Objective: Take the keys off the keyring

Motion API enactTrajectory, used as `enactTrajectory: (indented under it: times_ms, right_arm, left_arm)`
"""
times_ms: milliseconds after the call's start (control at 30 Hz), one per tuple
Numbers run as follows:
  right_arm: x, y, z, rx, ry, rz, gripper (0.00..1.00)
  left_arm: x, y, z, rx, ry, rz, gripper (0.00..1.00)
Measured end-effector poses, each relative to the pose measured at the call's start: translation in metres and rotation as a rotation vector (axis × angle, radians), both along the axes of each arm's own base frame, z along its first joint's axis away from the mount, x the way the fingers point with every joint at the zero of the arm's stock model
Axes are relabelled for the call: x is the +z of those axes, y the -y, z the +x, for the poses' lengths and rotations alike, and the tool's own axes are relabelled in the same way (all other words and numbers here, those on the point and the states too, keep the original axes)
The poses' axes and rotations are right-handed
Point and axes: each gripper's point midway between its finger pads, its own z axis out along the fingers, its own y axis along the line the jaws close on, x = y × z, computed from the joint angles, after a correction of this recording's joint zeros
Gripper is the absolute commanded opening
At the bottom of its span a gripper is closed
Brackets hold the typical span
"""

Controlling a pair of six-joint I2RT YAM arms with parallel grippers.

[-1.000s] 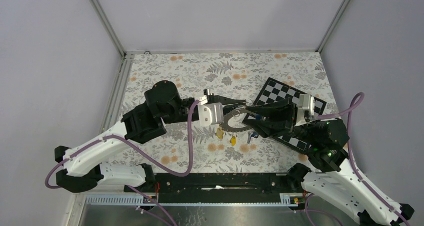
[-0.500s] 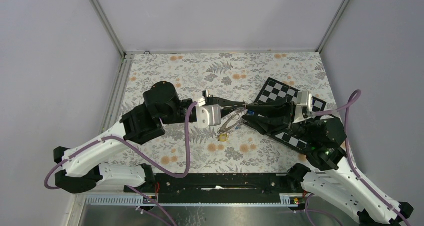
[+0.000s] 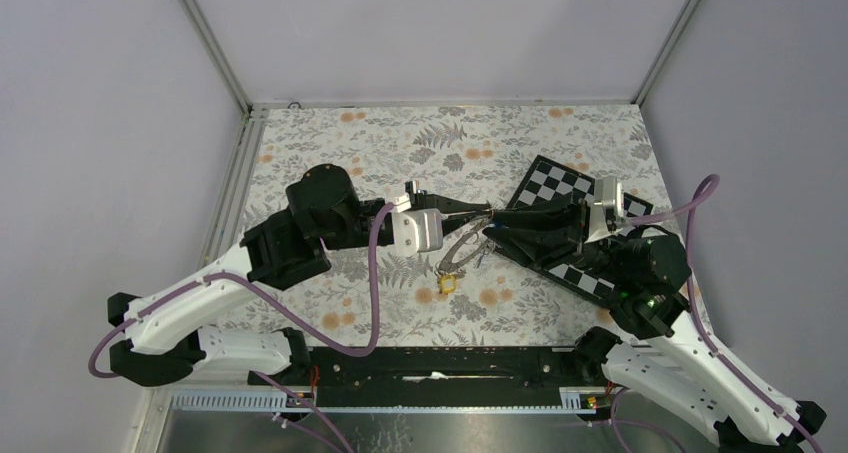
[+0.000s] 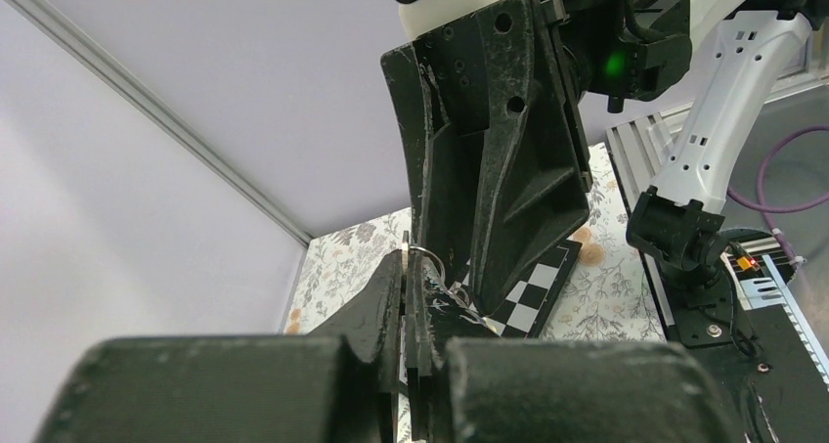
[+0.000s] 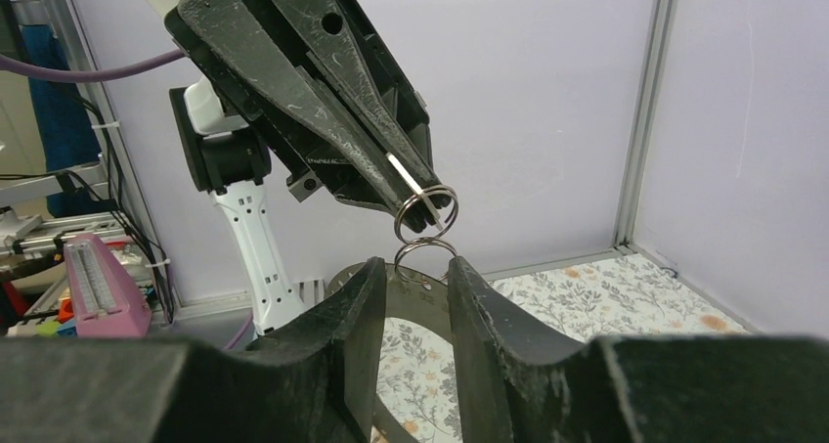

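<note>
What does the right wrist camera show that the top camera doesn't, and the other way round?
Only the right wrist view: two small wire rings, one above the other. The upper sits at the shut tips of the left gripper, the lower between the parted fingers of the right gripper. A pink block stands far left.
Only the top view: the keyring as a loop, a yellow key below it, the checkerboard, and both arms whole.
Both: the two grippers meeting tip to tip over the floral cloth.
</note>
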Motion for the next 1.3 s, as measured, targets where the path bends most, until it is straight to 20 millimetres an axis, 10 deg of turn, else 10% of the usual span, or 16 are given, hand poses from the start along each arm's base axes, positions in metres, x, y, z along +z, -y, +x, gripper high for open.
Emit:
enactTrajectory:
  times_ms: [533, 833, 1300]
  right_arm:
    - [0.001, -0.001, -0.003, 0.029, -0.026, 0.023, 0.24]
    - [0.001, -0.001, 0.006, -0.004, -0.061, 0.05, 0.0]
    - [-0.004, 0.0, -0.003, 0.008, 0.02, -0.003, 0.0]
  left_arm:
    - [0.002, 0.001, 0.006, 0.036, 0.001, -0.017, 0.0]
    - [0.001, 0.002, 0.007, 0.042, -0.004, -0.016, 0.0]
    - [-0.007, 0.005, 0.022, 0.131, -0.069, -0.007, 0.0]
